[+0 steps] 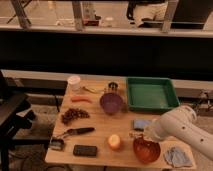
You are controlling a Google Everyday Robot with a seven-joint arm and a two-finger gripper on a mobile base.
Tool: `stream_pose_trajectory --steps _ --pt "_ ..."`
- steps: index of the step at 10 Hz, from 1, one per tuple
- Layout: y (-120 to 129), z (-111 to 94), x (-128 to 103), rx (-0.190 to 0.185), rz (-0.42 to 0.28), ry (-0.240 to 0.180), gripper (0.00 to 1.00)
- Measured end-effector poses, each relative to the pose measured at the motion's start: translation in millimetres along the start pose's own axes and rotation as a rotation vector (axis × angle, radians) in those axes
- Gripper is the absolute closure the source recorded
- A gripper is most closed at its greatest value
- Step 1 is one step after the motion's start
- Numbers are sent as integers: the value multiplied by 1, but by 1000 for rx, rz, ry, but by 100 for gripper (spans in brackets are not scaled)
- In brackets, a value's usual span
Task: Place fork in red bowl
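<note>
The claw [141, 135] of the smooth white arm [182, 127] is down near the front right corner of the wooden bench [97, 125], just above the back left rim of the red bowl [146, 150]. Its fingers are closed; whether they hold anything cannot be made out. The fork cannot be told apart from the claw in this view, so its place is uncertain.

The red bowl is round and glossy orange-red and sits at the front edge of the bench. Just behind the claw lies a small blue-grey sponge [141, 123]. A crumpled grey-blue cloth [177, 156] lies at the front right corner, right of the bowl. Left of the bowl stands a round orange fruit [114, 142].

Farther left along the front edge lie a flat dark rectangular object [85, 150] and a black-handled utensil [75, 133]. Behind these, a heap of dark lumpy pieces [74, 115] rests near the left edge.

At mid-bench stands a round dark purple bowl [111, 103]. A shallow rectangular green tray [151, 93] with raised walls fills the back right corner. At the back left are a white cylindrical cup [74, 82], an orange carrot-like piece [81, 99] and a yellowish banana-like piece [93, 90].
</note>
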Motion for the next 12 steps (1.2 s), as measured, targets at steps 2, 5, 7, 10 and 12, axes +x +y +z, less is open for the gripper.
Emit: stream_pose_trajectory --steps 2,5,7,10,12 --pt "5 0 8 -1 10 -5 100" --pt "9 3 14 -2 18 -10 100" --pt "14 4 15 -4 20 -14 100" --pt "19 5 16 -5 27 -18 89" --pt "24 4 16 -7 31 -20 69"
